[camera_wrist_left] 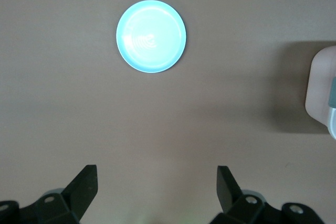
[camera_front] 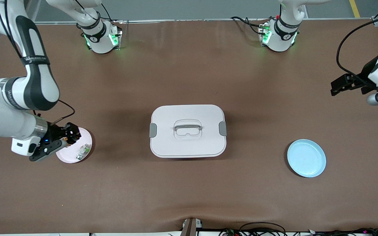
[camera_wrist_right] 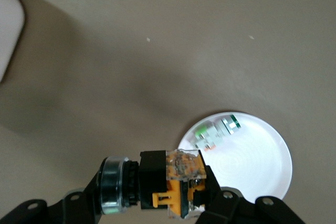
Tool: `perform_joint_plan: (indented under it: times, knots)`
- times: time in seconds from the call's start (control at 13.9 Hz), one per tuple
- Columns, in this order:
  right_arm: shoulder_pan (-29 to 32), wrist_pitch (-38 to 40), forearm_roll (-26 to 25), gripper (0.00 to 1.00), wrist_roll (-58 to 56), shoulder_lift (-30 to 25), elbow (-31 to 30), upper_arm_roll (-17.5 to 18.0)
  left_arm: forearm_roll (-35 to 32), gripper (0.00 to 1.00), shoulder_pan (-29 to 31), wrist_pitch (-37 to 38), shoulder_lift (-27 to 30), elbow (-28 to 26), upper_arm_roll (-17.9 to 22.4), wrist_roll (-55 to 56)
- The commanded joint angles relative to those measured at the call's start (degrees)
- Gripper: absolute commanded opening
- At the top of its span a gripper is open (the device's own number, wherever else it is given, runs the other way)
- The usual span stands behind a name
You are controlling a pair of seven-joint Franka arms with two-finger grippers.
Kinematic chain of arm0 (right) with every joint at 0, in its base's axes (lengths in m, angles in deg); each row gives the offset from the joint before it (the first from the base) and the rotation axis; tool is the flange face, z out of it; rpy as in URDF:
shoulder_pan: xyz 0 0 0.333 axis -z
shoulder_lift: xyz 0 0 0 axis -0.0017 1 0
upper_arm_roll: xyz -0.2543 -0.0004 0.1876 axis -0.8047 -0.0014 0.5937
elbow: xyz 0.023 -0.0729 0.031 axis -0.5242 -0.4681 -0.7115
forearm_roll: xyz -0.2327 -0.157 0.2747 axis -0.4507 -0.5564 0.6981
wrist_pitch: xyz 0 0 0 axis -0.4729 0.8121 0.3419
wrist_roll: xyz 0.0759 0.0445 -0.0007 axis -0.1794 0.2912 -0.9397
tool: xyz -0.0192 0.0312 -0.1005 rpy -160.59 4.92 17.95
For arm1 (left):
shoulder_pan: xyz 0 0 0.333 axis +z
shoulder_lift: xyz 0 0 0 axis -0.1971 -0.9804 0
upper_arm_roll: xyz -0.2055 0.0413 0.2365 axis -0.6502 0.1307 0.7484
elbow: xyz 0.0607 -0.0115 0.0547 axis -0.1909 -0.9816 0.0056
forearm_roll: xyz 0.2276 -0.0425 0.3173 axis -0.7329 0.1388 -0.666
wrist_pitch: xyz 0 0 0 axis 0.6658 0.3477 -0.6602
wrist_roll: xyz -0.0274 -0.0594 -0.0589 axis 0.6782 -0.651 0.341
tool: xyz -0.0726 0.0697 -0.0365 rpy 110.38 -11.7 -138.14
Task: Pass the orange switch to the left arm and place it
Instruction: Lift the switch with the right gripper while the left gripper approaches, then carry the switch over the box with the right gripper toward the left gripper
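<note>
My right gripper (camera_front: 68, 133) hangs over the pink plate (camera_front: 84, 137) near the right arm's end of the table. It is shut on the orange switch (camera_wrist_right: 169, 184), a black body with an orange clip and a metal ring. The switch lies crosswise between the fingers, lifted clear of the plate (camera_wrist_right: 257, 169). The white box (camera_front: 187, 130) with grey latches stands mid-table. Its corner (camera_wrist_right: 8, 30) shows in the right wrist view. My left gripper (camera_front: 341, 84) waits open and holds nothing, high over the left arm's end of the table. Its fingers (camera_wrist_left: 84, 184) frame bare tabletop.
A small white-and-green component (camera_front: 83, 151) lies on the pink plate and shows again (camera_wrist_right: 212, 134) in the right wrist view. A light-blue plate (camera_front: 306, 158) sits between the box and the left arm's end, nearer the front camera. Cables run along the table's front edge (camera_front: 261, 227).
</note>
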Motion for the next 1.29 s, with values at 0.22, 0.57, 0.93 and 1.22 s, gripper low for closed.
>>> perform_joint_plan:
  times: [0.22, 0.57, 0.93, 1.22]
  knots:
    - [-5.4, 0.3, 7.1, 0.16, -1.8, -2.5, 1.4, -0.2, 5.8, 1.0, -1.9, -1.1, -3.0, 1.7, -1.5, -0.6]
    - [-10.0, -1.2, 16.2, 0.16, 7.2, -2.5, 1.4, -0.1, 14.3, 1.0, -2.7, -5.6, -5.7, 3.0, -2.9, -1.7]
    - [-14.5, -4.9, 31.2, 0.16, 23.1, -1.9, 1.2, 1.4, 15.2, 1.0, -2.9, -8.0, -9.4, 6.6, -7.3, -1.7]
    - [-17.1, -6.0, 47.4, 0.16, 38.5, -1.8, 1.4, 1.4, 21.2, 1.0, -2.9, -10.4, -11.6, 6.8, -7.5, -2.4]
